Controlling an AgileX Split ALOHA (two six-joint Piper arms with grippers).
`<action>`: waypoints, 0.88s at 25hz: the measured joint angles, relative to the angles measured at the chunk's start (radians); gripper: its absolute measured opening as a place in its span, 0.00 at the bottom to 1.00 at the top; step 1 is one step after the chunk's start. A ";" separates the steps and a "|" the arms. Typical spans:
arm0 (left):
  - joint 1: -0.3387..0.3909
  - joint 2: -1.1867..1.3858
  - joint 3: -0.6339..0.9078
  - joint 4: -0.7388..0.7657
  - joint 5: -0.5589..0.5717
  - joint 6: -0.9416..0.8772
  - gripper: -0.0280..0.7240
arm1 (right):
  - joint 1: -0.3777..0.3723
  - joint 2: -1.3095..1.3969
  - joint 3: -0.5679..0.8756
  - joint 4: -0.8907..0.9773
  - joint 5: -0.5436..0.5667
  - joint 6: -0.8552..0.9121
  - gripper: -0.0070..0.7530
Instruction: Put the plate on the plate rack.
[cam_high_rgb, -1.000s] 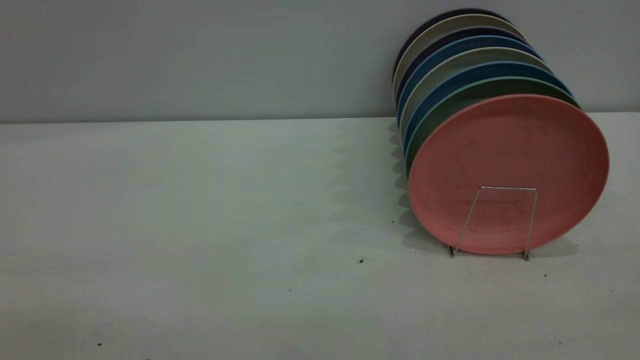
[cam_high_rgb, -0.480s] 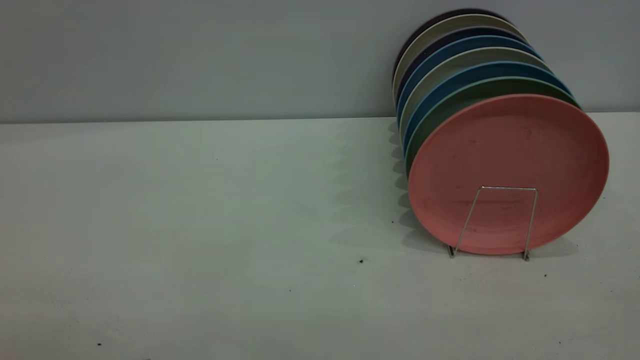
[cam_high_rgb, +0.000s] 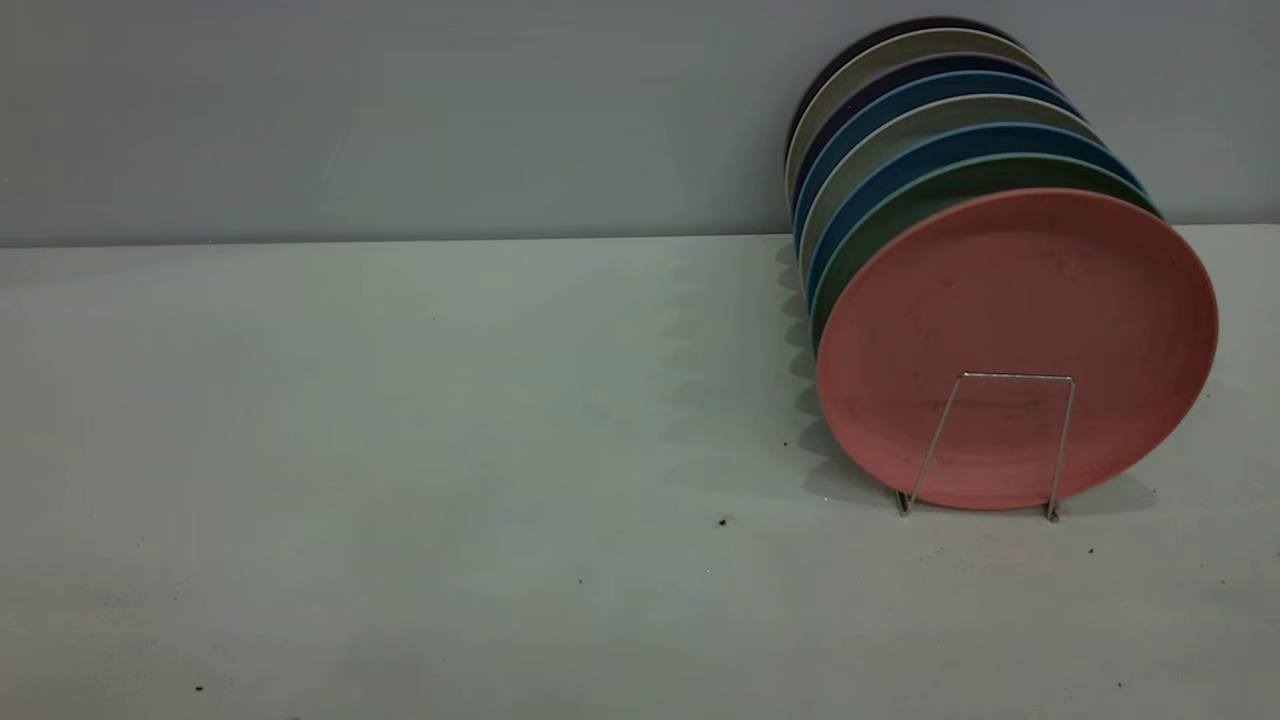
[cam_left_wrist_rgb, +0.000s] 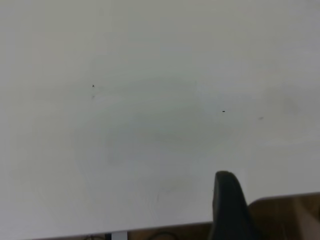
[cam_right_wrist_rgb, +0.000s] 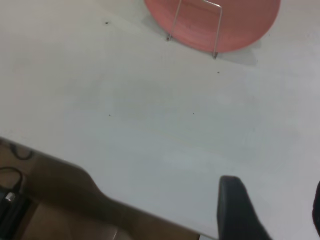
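The plate (cam_high_rgb: 1017, 330) stands upright at the front of the plate rack (cam_high_rgb: 1000, 445), at your 3 o'clock on the desk (cam_high_rgb: 400, 450) — both arms' jaws sit mostly out of view, but both are part open.

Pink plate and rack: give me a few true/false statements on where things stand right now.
1. The pink plate stands on edge at the front of the row. True.
2. The plate rack has a wire loop crossing the pink plate's lower face. True.
3. A claw is gripping the pink plate. False: no claw touches it; the exterior view shows no arm at all.
4. The plate right behind the pink one is blue. False: it is the green plate; blue ones sit further back.
5. The pink plate lies flat on the table. False: it stands upright in the rack.
6. The right wrist view shows the pink plate and the rack loop. True.
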 joint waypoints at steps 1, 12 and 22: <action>0.000 0.000 0.007 0.000 0.000 0.001 0.65 | 0.000 0.000 0.000 0.000 0.000 0.000 0.51; 0.000 0.000 0.031 0.002 -0.023 0.001 0.65 | 0.000 0.000 0.000 -0.001 -0.001 0.003 0.51; 0.000 0.000 0.031 0.002 -0.023 0.001 0.65 | 0.000 0.000 0.000 -0.001 -0.001 0.003 0.51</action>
